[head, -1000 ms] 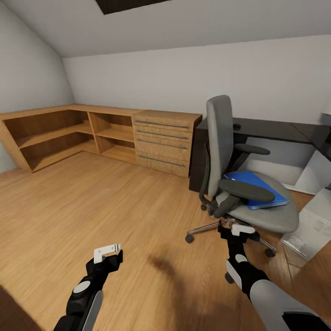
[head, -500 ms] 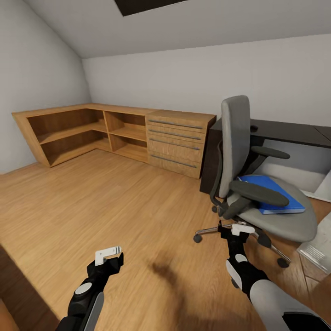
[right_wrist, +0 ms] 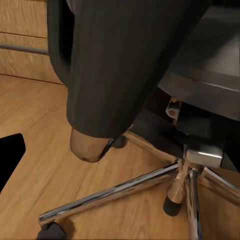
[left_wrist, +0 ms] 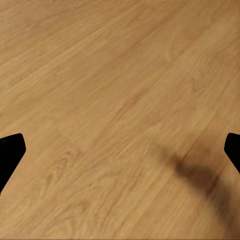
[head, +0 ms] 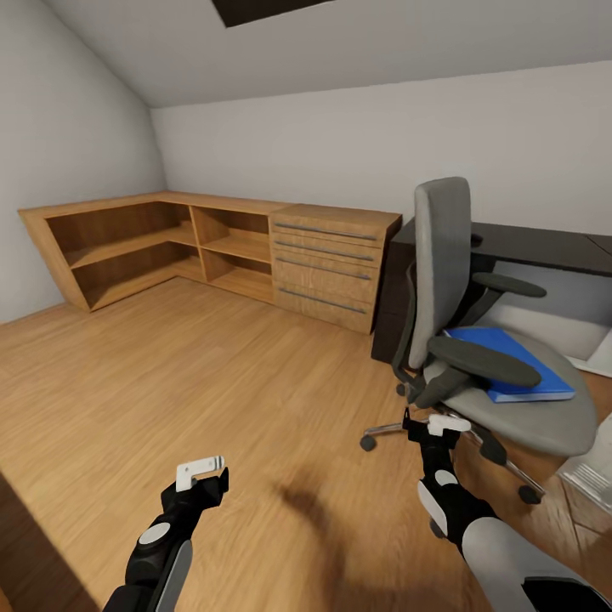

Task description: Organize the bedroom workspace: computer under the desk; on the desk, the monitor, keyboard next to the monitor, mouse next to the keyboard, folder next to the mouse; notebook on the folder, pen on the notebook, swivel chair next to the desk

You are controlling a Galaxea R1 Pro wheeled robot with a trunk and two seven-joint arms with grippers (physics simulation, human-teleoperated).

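The right end effector (head: 439, 422) hung just short of the swivel chair (head: 476, 340), its jaws apparently spread and empty, though the head view left that uncertain. The left end effector (head: 202, 470) hovered released over bare floor (head: 212, 374). The blue folder (head: 510, 361) lay flat on the seat, behind the near armrest. It looked light, stiff and slick-covered, so pinching an overhanging edge seemed wisest. The tabletop (head: 535, 242) stood just behind the chair.
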